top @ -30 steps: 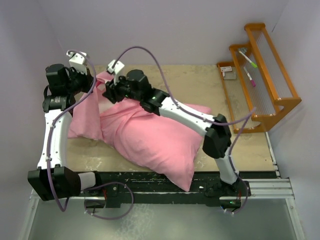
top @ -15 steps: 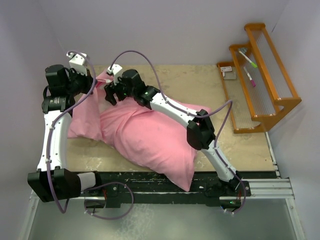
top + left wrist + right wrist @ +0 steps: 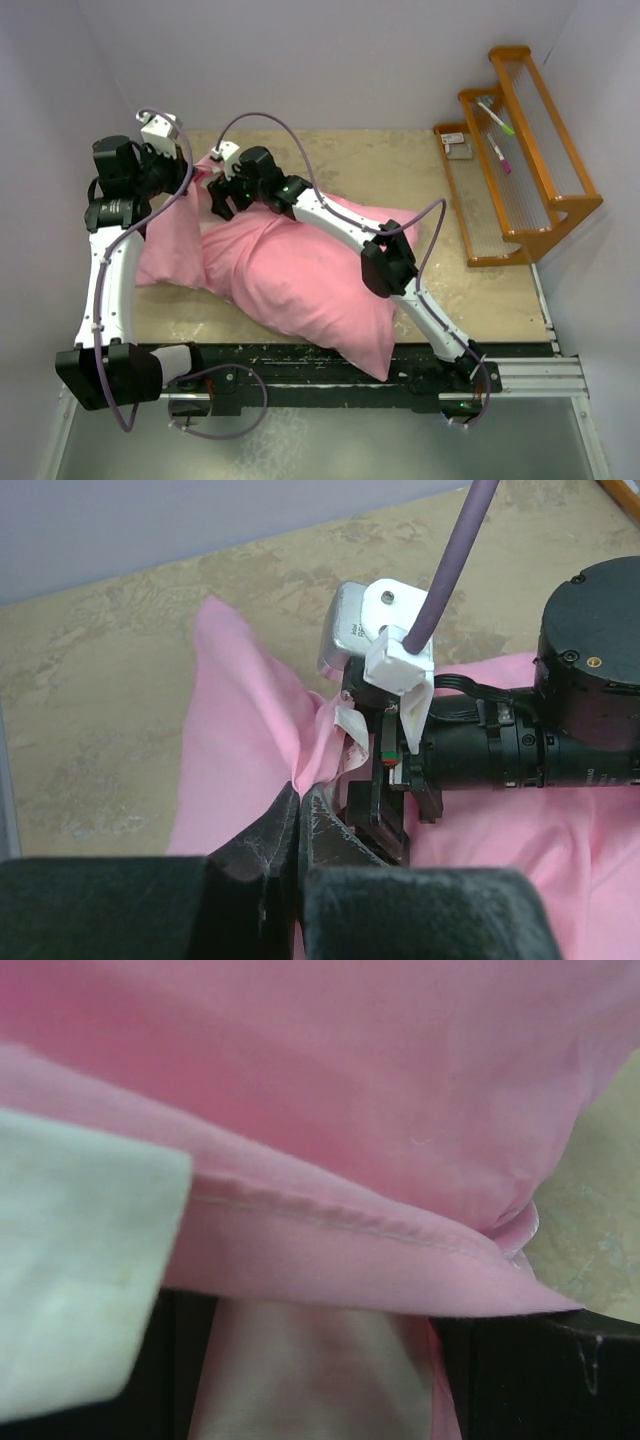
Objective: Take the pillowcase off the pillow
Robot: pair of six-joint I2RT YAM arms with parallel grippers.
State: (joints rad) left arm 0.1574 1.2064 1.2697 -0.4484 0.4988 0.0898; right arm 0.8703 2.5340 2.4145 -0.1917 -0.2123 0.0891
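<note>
The pink pillowcase (image 3: 300, 280) covers the pillow, which lies diagonally across the table. My left gripper (image 3: 188, 172) is at the far left corner, shut on a pinched fold of the pillowcase edge (image 3: 300, 798). My right gripper (image 3: 225, 200) is right beside it at the case's opening, and its fingers (image 3: 385, 815) show in the left wrist view. In the right wrist view the pink hem (image 3: 350, 1230) crosses above my open right gripper (image 3: 320, 1360). The white pillow (image 3: 310, 1380) fills the gap between the jaws. A pale label (image 3: 80, 1270) hangs at the left.
An orange stepped rack (image 3: 530, 150) holding pens stands at the back right. A small white item (image 3: 455, 143) lies at its foot. Pale walls close in the left and back. The beige tabletop (image 3: 400, 170) shows behind the pillow.
My right arm has come down, its elbow folding in, and the gripper has stayed at the case opening. My left gripper has kept its hold and barely shifted.
</note>
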